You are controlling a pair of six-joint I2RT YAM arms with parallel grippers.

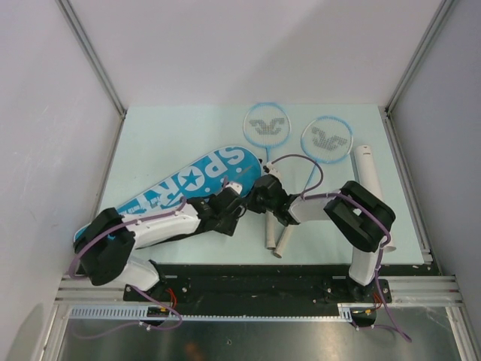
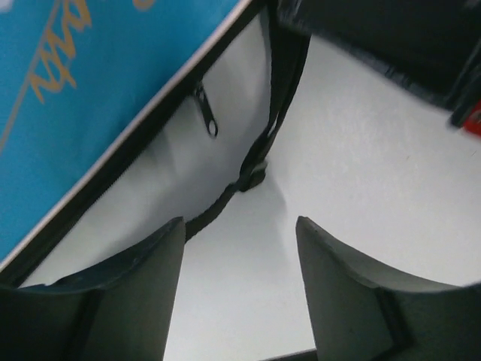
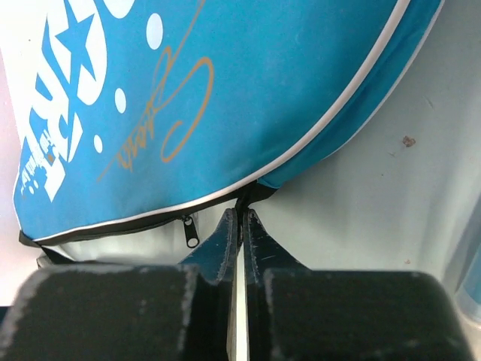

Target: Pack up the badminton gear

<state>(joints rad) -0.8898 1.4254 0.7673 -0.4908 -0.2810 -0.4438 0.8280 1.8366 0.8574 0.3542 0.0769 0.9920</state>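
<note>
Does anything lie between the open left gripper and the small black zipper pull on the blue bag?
Yes, the black strap of the blue racket bag runs across the way from the left gripper to the small black zipper pull. It looks twisted and is held in the right gripper, so it could snag.

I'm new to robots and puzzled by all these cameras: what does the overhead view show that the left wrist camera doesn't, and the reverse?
Only the overhead view shows a racket, a second racket, the white tube and both arms. Only the left wrist view shows the bag's zipper pull, a black strap and that the left gripper is open. Both show the blue bag and the table.
</note>
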